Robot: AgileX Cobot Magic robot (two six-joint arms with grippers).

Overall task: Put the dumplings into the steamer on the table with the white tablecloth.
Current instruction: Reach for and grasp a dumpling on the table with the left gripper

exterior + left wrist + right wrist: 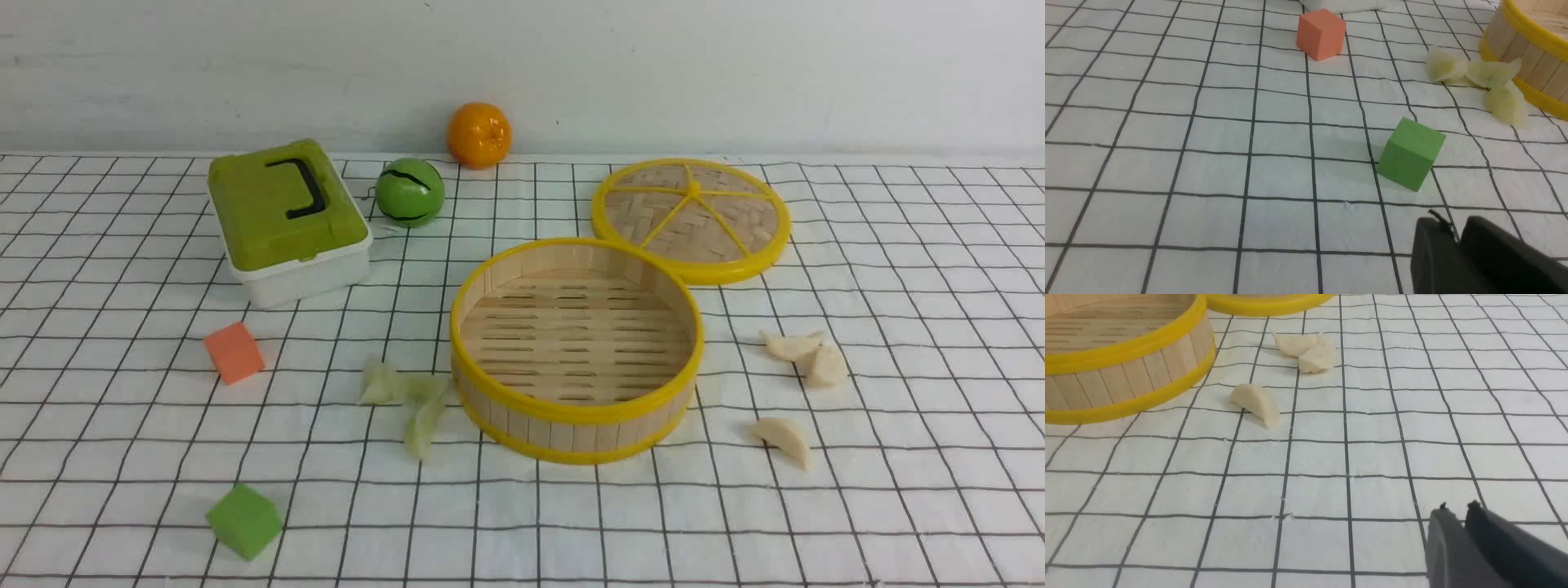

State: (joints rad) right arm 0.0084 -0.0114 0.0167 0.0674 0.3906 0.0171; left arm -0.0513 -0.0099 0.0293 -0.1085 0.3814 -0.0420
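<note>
The steamer [576, 408], a round bamboo basket with yellow rims, stands empty at the table's middle. Three pale green dumplings [406, 394] lie against its left side; they also show in the left wrist view [1490, 81]. Three cream-white dumplings lie to its right: two touching [804, 355] and one nearer [784, 439]; they also show in the right wrist view [1306, 351] [1255, 402]. My left gripper [1457, 232] is shut and empty, low over the white tablecloth [522, 523] near the green cube. My right gripper [1457, 512] is shut and empty, short of the cream dumplings. Neither gripper shows in the front view.
The woven yellow-rimmed lid [691, 217] lies flat behind the steamer. A green-lidded white box [286, 220], a green ball [410, 192] and an orange [478, 135] stand at the back. An orange cube [233, 352] and a green cube [243, 520] lie on the left.
</note>
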